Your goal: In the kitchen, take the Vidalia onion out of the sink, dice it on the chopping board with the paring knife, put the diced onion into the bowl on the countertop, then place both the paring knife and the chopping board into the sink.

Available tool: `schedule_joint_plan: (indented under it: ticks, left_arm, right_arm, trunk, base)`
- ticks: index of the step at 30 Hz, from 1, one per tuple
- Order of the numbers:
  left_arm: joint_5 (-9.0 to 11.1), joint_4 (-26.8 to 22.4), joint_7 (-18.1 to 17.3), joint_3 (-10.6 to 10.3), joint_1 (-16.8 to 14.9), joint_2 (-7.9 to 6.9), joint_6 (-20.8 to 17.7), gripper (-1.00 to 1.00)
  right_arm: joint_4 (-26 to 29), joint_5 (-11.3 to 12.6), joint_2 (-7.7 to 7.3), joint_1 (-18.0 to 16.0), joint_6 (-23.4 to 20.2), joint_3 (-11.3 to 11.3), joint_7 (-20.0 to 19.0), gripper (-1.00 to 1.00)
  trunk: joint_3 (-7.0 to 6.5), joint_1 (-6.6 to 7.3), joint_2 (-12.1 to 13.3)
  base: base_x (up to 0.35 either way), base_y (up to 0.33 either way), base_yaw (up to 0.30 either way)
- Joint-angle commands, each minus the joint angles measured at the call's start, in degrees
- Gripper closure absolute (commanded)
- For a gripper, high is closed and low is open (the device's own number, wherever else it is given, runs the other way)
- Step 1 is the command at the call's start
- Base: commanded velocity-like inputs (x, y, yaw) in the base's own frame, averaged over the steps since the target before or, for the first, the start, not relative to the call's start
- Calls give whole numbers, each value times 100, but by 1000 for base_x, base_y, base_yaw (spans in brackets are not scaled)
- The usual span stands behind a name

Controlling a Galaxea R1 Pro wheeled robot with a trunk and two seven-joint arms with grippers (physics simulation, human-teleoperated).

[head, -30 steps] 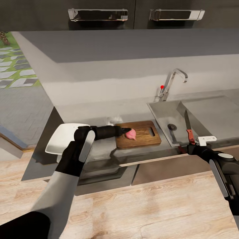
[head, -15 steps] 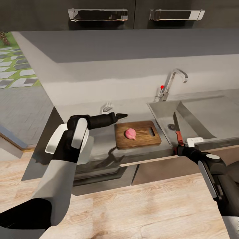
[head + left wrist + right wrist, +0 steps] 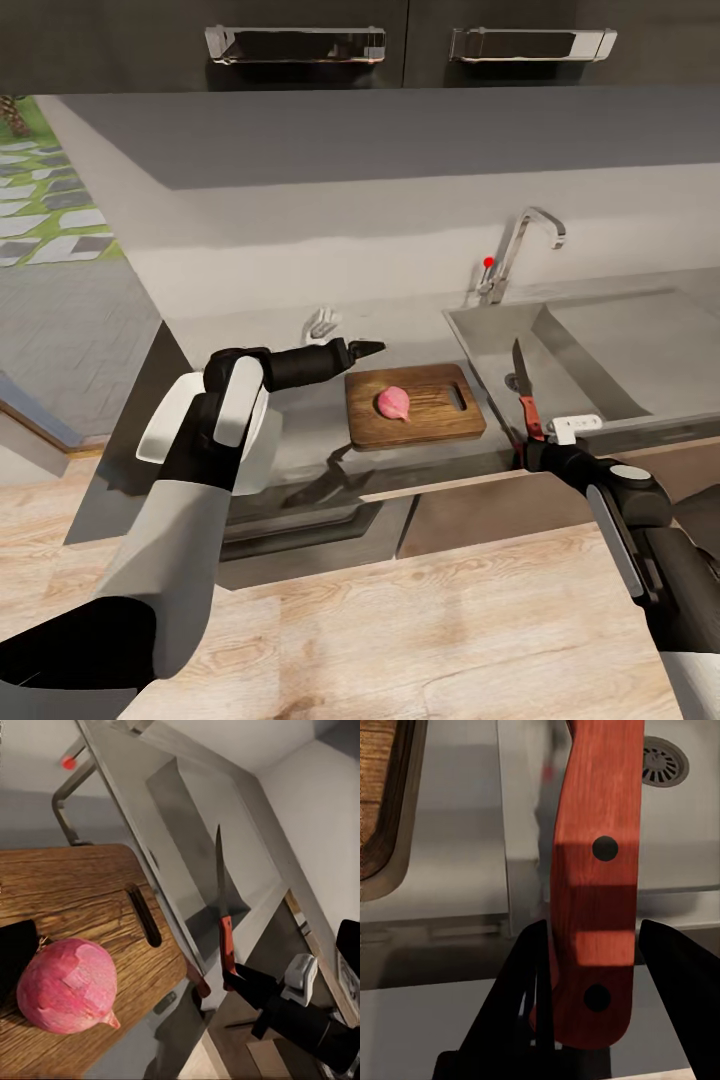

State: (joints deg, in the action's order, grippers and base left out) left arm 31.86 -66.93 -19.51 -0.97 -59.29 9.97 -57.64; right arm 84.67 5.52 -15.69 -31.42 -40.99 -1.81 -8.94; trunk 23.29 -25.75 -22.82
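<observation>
Sitting whole on the chopping board (image 3: 415, 404), the Vidalia onion (image 3: 394, 402) is out of the sink (image 3: 510, 352) but not yet diced.
Just ahead of the left gripper (image 3: 368, 348), whose fingers stand clear of it, whether parted or closed I cannot tell, the onion rests near the board's middle. The right gripper (image 3: 531, 452) clamps the paring knife (image 3: 523, 397) by its red handle, blade upward over the basin's front edge. Cutting, filling the bowl (image 3: 160, 432) and returning knife and board remain.
</observation>
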Motion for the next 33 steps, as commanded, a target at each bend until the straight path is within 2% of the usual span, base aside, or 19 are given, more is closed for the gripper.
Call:
schedule_joint_plan:
  ticks: [1, 7, 11, 15, 18, 22, 28, 32, 33]
  left_arm:
    - [-35, 52, -44, 8, -7, 3, -20, -100]
    - [215, 450, -51, 83, -49, 3, -15, -100]
    - [647, 773, -52, 126, -119, 3, -6, -100]
    - [860, 974, -49, 143, -147, 3, 15, -100]
    - [926, 1101, -47, 180, -211, 3, 31, -100]
    - [974, 1544, -51, 276, -388, 3, 40, -100]
    - [989, 1682, -58, 296, -514, 3, 42, -100]
    - [1116, 1718, -60, 309, -543, 3, 42, -100]
    - [1210, 1733, -61, 312, -548, 3, 42, -100]
  right_arm:
    - [5, 55, -2, -4, -31, -5, 6, 100]
    - [5, 55, -2, -4, -31, -4, 7, 100]
    - [5, 55, -2, -4, -31, -4, 8, 100]
    - [5, 55, -3, -4, -31, -4, 7, 100]
    - [5, 55, -2, -4, -31, -4, 9, 100]
    - [5, 55, -2, -4, -31, -4, 12, 100]
    - [5, 55, -2, -4, -31, -4, 8, 100]
    - [5, 55, -3, -4, -28, -4, 5, 100]
    - [5, 55, -3, -4, -26, -4, 1, 100]
  trunk:
    - [9, -3, -10]
    - [9, -3, -10]
    - [9, -3, -10]
    - [9, -3, -10]
    - [9, -3, -10]
    - [9, -3, -10]
    - [9, -3, -10]
    - [9, -3, -10]
    - [9, -3, -10]
  base:
    - [0, 0, 0]
    - [0, 0, 0]
    - [0, 0, 0]
    - [0, 0, 0]
    - [0, 0, 0]
    - [0, 0, 0]
    - [0, 0, 0]
    - [0, 0, 0]
    - [0, 0, 0]
